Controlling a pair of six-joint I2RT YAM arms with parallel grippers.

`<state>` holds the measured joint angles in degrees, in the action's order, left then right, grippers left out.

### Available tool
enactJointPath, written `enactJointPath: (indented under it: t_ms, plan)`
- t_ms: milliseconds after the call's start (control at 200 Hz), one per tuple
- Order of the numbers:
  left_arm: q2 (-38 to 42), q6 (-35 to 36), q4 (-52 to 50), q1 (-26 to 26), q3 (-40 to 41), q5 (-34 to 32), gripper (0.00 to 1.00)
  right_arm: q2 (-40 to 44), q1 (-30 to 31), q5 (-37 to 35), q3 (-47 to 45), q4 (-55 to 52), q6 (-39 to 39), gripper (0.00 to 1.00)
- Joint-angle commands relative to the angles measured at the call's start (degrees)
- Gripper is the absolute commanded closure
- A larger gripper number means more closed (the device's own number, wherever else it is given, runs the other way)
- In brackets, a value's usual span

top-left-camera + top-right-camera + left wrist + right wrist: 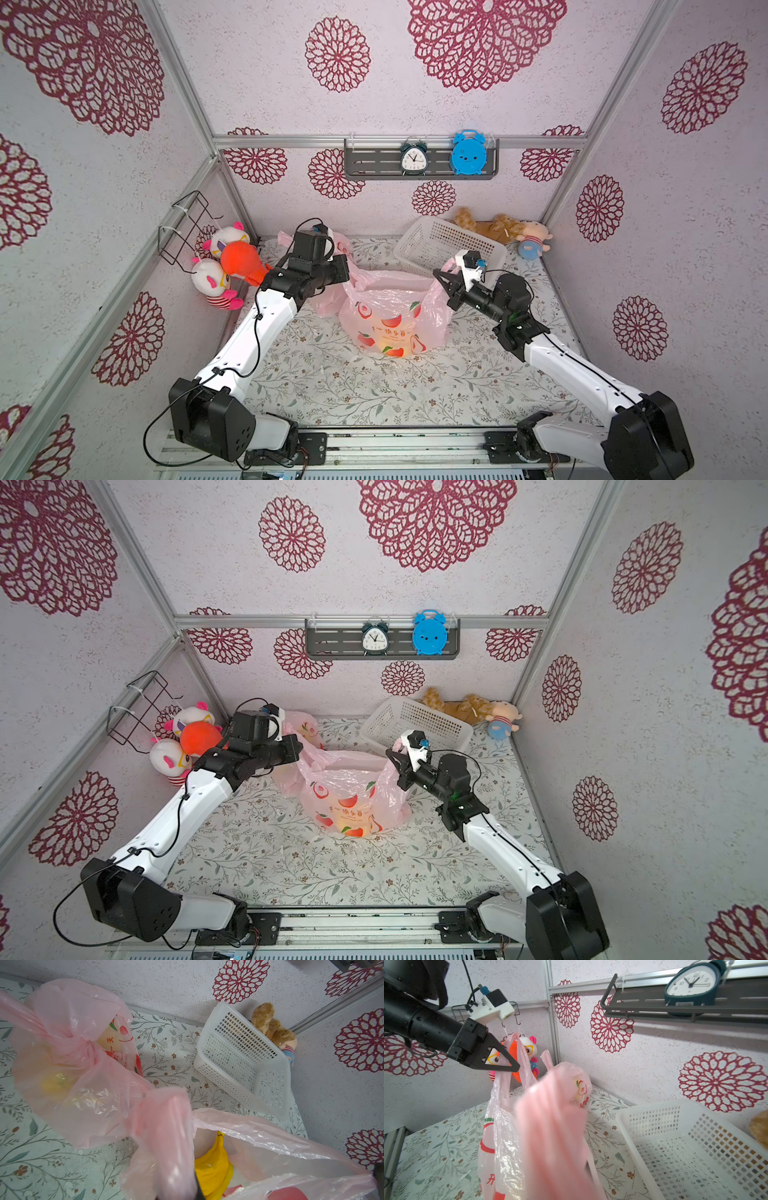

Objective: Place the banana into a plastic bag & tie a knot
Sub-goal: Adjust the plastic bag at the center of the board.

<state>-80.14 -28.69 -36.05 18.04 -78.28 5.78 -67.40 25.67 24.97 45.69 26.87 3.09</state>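
Observation:
A pink plastic bag (pixel 390 316) with fruit prints stands open in the middle of the table in both top views (pixel 345 796). The yellow banana (pixel 214 1163) lies inside it. My left gripper (pixel 353 275) is shut on the bag's left handle (pixel 164 1136); in the right wrist view its black fingers (pixel 508 1066) pinch that strip. At the opposite side my right gripper (pixel 441 276) is shut on the right handle (pixel 550 1126). Both handles are lifted, so the bag's mouth is stretched between the two grippers. The pink film hides most of both sets of fingertips in the wrist views.
A second pink bag (pixel 68 1059), knotted with something yellow inside, lies behind my left arm. A white basket (pixel 449 245) leans at the back right, near a brown teddy (pixel 490 224) and a doll (pixel 534 241). Plush toys (pixel 232 266) sit at the left wall. A shelf (pixel 374 162) holds two clocks.

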Motion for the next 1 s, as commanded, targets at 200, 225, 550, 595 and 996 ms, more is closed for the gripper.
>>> enactJointPath:
  t_ms: [200, 225, 550, 595, 996]
  plan:
    - [4.5, 2.0, -8.0, 5.6, -8.9, -3.4, 1.0, 5.1, -3.0, 11.0, 14.2, -16.8, -0.7, 1.0]
    - [4.3, 2.2, -8.3, 5.8, -9.2, -3.3, 1.0, 4.9, -3.7, 11.2, 14.4, -17.7, -0.7, 1.0]
    - [1.3, 5.2, -2.4, 5.9, -7.3, -1.1, 0.96, -1.9, -14.1, 14.8, 11.1, -15.9, 9.0, 1.0]
    - [1.0, 6.1, -0.4, 5.9, -6.8, 0.2, 0.86, -2.4, -15.1, 15.1, 10.6, -14.9, 10.0, 1.0]
    - [13.7, 12.1, 11.1, 4.7, 7.2, 1.6, 0.03, -5.0, -17.3, 16.0, 11.3, -15.7, 10.7, 1.0]
